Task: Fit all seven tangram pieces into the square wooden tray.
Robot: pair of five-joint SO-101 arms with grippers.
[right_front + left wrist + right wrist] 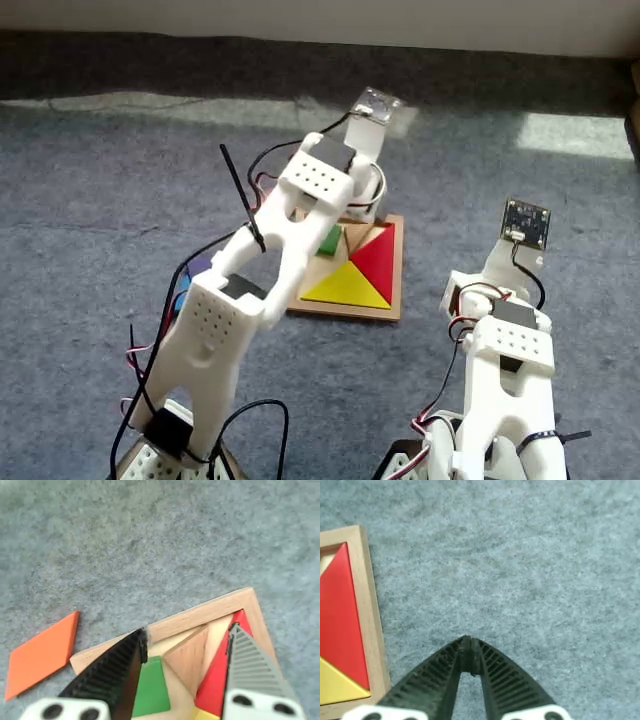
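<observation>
So the tray (390, 312) sits on the grey carpet (90, 200) about mid-table, with the left arm (300, 230) stretched out over its far-left part and the right arm (510, 345) pulled back off to the right, well apart from it. In the tray there's a red triangle (376, 250) against the right rim and a yellow triangle (350, 285) touching it along the front, plus a green piece (328, 240) further left, half hidden by the arm. From the left wrist cam, the left gripper (188, 630) is spread wide open over a corner of the tray (200, 614) and has nothing in it. The black finger (131, 655) is over the rim by the green piece (150, 686), and the grey finger (241, 652) is over the red triangle (216, 682). Between them is a tan triangle (189, 655); can't tell if that's a piece or bare tray floor. The orange piece (42, 652) lies flat on the carpet outside the tray, near that corner but not touching. The right gripper (470, 652) is closed tight, tips pressed together, holding nothing, over bare carpet just beside the tray's edge (370, 605), with the red triangle (340, 615) and yellow triangle (335, 686) in view inside
</observation>
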